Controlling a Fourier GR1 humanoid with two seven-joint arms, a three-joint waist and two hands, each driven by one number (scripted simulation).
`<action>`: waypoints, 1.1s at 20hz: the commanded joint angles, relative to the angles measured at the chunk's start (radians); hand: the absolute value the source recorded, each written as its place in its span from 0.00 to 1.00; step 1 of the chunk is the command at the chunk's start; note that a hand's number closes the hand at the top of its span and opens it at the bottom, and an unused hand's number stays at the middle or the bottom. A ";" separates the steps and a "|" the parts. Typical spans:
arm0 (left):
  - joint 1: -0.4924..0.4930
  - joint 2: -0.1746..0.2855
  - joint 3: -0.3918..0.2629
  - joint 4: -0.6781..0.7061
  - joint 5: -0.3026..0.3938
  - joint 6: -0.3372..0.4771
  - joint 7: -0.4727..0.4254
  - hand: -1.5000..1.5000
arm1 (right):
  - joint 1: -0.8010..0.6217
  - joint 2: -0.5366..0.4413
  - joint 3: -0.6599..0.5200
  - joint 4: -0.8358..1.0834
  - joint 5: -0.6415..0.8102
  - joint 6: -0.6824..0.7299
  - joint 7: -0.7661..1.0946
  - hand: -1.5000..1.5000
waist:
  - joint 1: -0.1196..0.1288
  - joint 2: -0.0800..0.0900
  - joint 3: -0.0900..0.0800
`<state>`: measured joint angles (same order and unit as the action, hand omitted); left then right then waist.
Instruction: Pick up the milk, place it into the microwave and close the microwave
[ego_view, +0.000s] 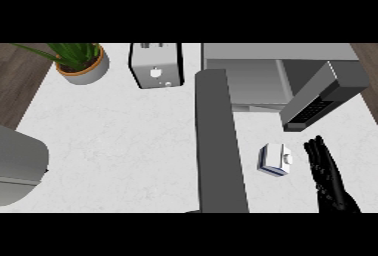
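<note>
The right hand (325, 172) is flat open and holds nothing, so it should move left to the milk (275, 159) on the counter (133, 150) just beside it and curl round its sides.

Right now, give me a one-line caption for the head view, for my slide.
Open right hand beside the milk carton on the white counter, in front of the open microwave.

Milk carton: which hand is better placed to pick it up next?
Right, probably. The right hand sits open just right of the milk, not touching it; the left hand does not show in this view.
</note>
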<state>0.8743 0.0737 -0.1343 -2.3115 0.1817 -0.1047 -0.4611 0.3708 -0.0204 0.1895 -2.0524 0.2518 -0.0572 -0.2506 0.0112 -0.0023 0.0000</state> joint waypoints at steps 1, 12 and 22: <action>0.070 -0.011 -0.019 0.023 -0.019 -0.045 -0.087 0.00 | -0.105 -0.020 -0.079 0.095 -0.020 0.005 0.010 0.00 | 0.004 0.000 0.000; 0.138 0.002 0.085 -0.017 0.059 -0.119 -0.096 0.00 | -0.265 0.011 -0.155 0.464 0.043 -0.097 -0.140 0.00 | 0.004 0.002 0.001; 0.187 0.002 0.169 0.043 0.100 -0.226 -0.185 0.00 | -0.345 -0.036 -0.252 0.733 0.006 -0.090 -0.301 0.00 | 0.004 0.001 0.000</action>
<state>1.0186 0.0655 -0.0099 -2.2767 0.2540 -0.2758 -0.6024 0.0437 -0.0653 -0.0577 -1.4039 0.2573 -0.1398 -0.4921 0.0135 -0.0007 0.0005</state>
